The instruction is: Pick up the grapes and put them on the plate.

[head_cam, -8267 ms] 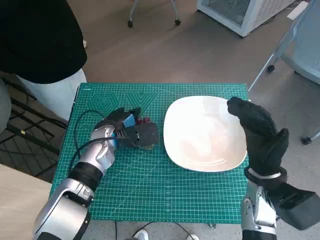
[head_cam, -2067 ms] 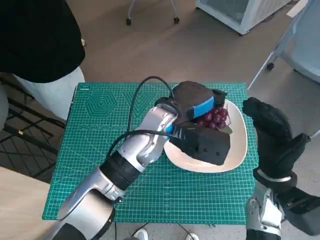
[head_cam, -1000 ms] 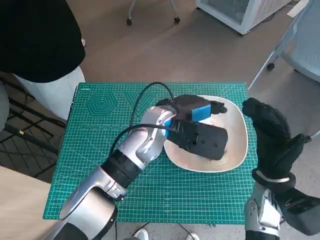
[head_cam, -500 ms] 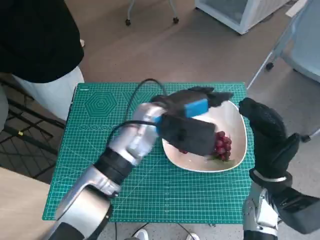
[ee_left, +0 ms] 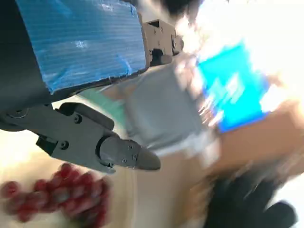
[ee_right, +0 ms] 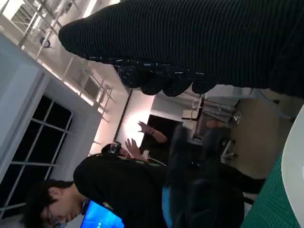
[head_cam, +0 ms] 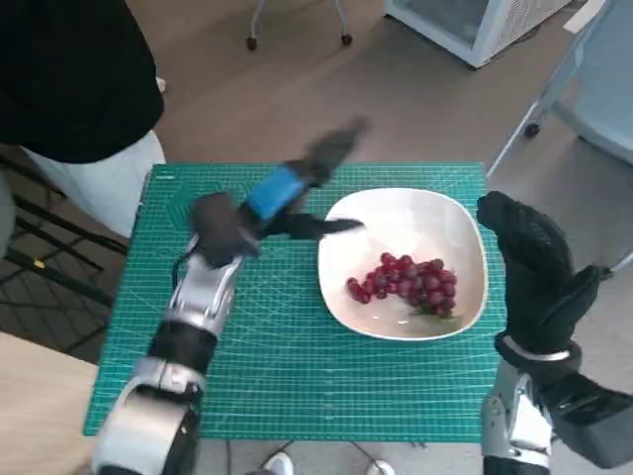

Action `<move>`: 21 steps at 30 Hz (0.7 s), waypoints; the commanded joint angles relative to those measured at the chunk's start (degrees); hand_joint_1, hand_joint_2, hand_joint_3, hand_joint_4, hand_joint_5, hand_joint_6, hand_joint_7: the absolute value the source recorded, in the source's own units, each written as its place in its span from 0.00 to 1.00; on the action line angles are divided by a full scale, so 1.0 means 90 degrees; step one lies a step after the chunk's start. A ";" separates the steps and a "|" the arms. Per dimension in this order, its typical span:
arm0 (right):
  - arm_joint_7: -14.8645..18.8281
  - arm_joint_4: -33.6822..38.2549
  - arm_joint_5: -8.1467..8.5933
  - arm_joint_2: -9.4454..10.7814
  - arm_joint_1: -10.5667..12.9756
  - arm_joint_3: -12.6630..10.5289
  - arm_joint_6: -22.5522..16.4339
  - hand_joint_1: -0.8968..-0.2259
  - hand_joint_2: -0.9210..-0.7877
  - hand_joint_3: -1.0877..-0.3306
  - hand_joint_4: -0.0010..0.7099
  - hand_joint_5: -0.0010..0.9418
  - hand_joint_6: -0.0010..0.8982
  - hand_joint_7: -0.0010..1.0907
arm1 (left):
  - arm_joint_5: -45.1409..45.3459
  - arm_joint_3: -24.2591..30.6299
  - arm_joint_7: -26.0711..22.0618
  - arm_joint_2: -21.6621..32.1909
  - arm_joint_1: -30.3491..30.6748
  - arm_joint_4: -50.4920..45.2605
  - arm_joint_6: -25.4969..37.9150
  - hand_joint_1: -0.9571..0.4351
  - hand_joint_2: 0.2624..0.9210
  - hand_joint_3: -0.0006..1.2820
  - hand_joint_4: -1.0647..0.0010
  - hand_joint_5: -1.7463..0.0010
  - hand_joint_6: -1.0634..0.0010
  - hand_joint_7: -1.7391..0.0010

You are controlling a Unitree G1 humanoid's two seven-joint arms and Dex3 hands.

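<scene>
Found the bunch of dark red grapes lying inside the shallow white plate, toward its near right side and short of the rim. Judged the placing as good as done, with little left to spoil.

Saw the main risk in the left robot hand: blurred, raised over the green cutting mat on the table just beside the plate's left rim, released, fingers apart and grasping nothing. Could have clipped the rim with a careless sweep, sliding the plate or rolling the fruit out. Reckoned a second risk in the right robot hand, black-gloved, upright just beside the plate's right edge and holding nothing; could not tell whether spread or loosely curled. Might have nudged the plate with any inward drift. Feared also a few loose berries, round enough to roll over the low rim if jolted.

Looked small, glossy and tightly clustered, spread flat and not piled, with a trace of greenish stem at the near side. Showed in the left wrist view only as a smeared red cluster below the fingers.
</scene>
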 commanded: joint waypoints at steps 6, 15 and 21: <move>-0.0070 0.0315 -0.0144 0.0019 -0.0065 0.0024 -0.0033 0.71 0.00 0.76 0.52 0.00 0.29 0.21 | -0.0433 0.0520 0.0131 -0.0043 0.0961 -0.0529 -0.0917 0.32 1.00 0.27 0.94 0.99 0.86 0.98; 0.0055 0.0300 -0.0061 -0.0003 -0.0158 0.0101 0.0041 0.71 0.00 0.76 0.52 0.00 0.29 0.21 | -0.0874 0.0710 -0.0179 -0.0070 0.1527 -0.0957 -0.1010 0.27 1.00 0.35 0.93 1.00 0.84 0.98; 0.0126 0.0193 -0.0027 -0.0050 -0.0159 0.0178 0.0133 0.71 0.00 0.75 0.52 0.00 0.29 0.21 | -0.1167 0.0845 -0.0220 -0.0211 0.1828 -0.1090 -0.1120 0.26 1.00 0.35 0.92 0.99 0.83 0.98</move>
